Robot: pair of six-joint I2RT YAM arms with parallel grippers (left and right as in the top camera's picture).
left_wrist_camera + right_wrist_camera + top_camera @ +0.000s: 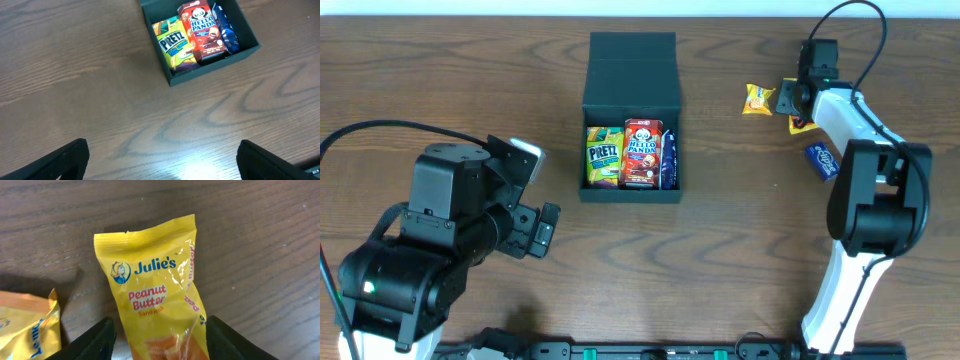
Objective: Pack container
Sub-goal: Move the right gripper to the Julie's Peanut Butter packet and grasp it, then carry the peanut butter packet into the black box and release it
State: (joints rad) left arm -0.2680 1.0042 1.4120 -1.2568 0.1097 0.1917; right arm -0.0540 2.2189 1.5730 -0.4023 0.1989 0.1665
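Container (632,90): I see it open in the upper middle of the overhead frame, standing on the counter (440,80). Its lid flap is laid back toward the top edge. In the left wrist view it sits in the upper right.
Inside: the Pretz box (604,158) is at the left, the Panda box (642,152) in the middle and a blue pack (669,160) at the right. They sit side by side, touching, in the half of the container away from the lid.
Left arm (430,250): black, in the lower left of the overhead frame, well apart from the container.
Left jaws: wide apart. My left wrist view shows one finger (70,160) in each bottom corner, with bare counter between them.
Right arm (865,190): white, running up the right side of the overhead frame and reaching to the upper right.
Right jaws: apart, one finger (95,340) on each side of the Julie's pack (155,290) and close against its edges. I cannot tell whether they press it.
Julie's pack: yellow, lying flat on the counter to the right of the container and well apart from it.
Second yellow pack (25,325): in the lower left of the right wrist frame, just beside the Julie's pack.
Loose blue pack (822,160): on the counter beside the right arm, at the right of the overhead frame.
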